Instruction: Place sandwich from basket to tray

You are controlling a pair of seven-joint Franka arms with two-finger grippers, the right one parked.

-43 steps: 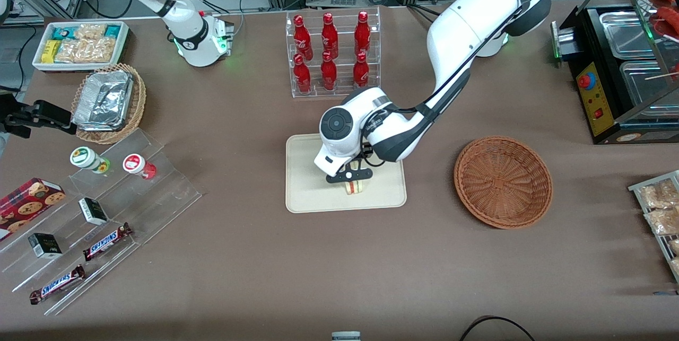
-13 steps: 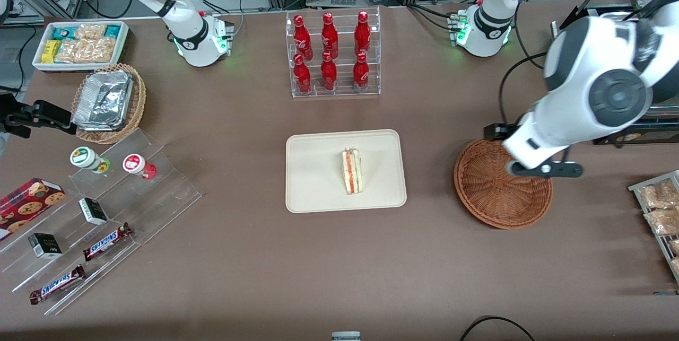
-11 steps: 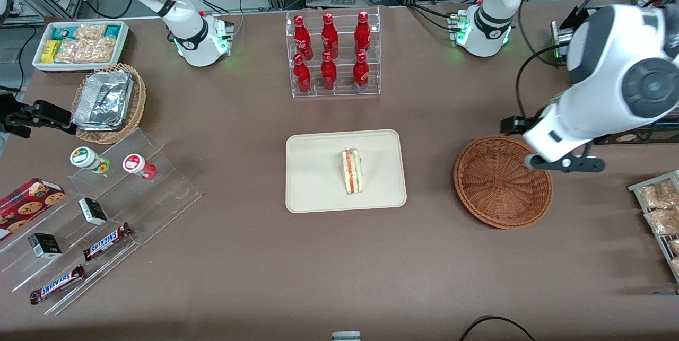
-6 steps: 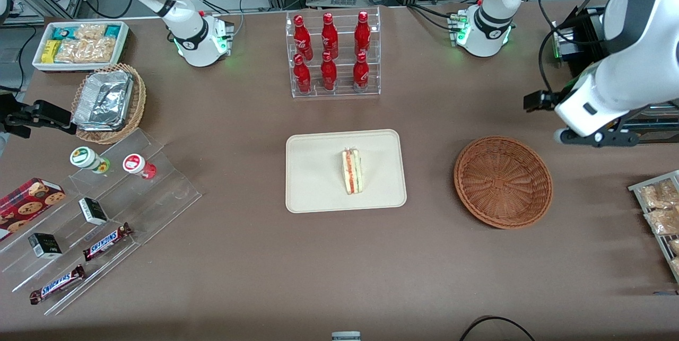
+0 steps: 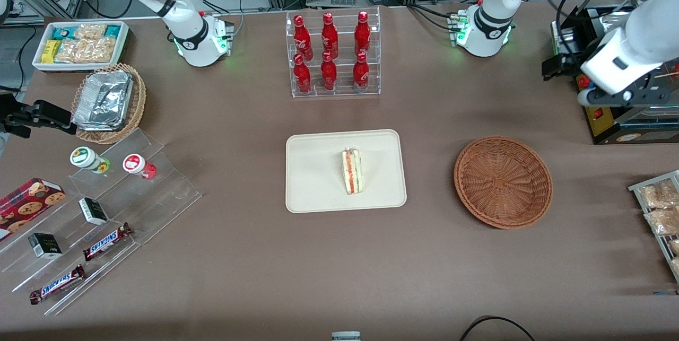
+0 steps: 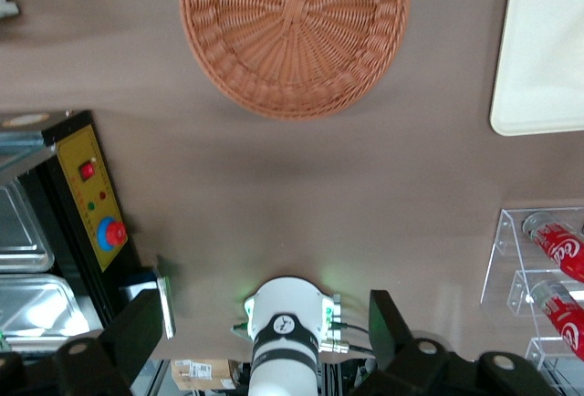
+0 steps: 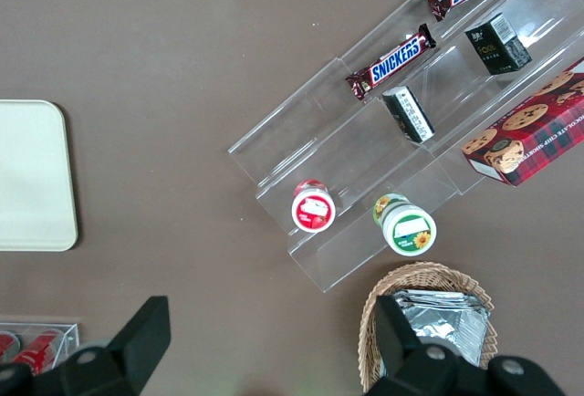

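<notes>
The sandwich [image 5: 352, 171], a pale wedge with red and green filling, lies on the cream tray [image 5: 313, 187] in the middle of the table, with nothing touching it. The reddish-brown wicker basket [image 5: 503, 182] beside the tray holds nothing. My gripper [image 5: 615, 98] hangs high over the black appliance toward the working arm's end, farther from the front camera than the basket, and it is open and empty. The left wrist view shows the gripper [image 6: 265, 341] with its fingers [image 6: 139, 330] wide apart, the basket [image 6: 294, 31] and a corner of the tray [image 6: 547, 58]; the sandwich is out of that view.
A clear rack of red bottles [image 5: 331, 54] stands farther back than the tray. A black appliance [image 5: 620, 92] and snack packets [image 5: 660, 208] sit at the working arm's end. Toward the parked arm's end are a foil-tray basket [image 5: 109, 102], a white bin [image 5: 79, 44] and acrylic shelves [image 5: 106, 208].
The gripper has left the sandwich on the tray, swung past the basket toward the working arm's end, and risen away from the front camera. The sandwich has stayed put.
</notes>
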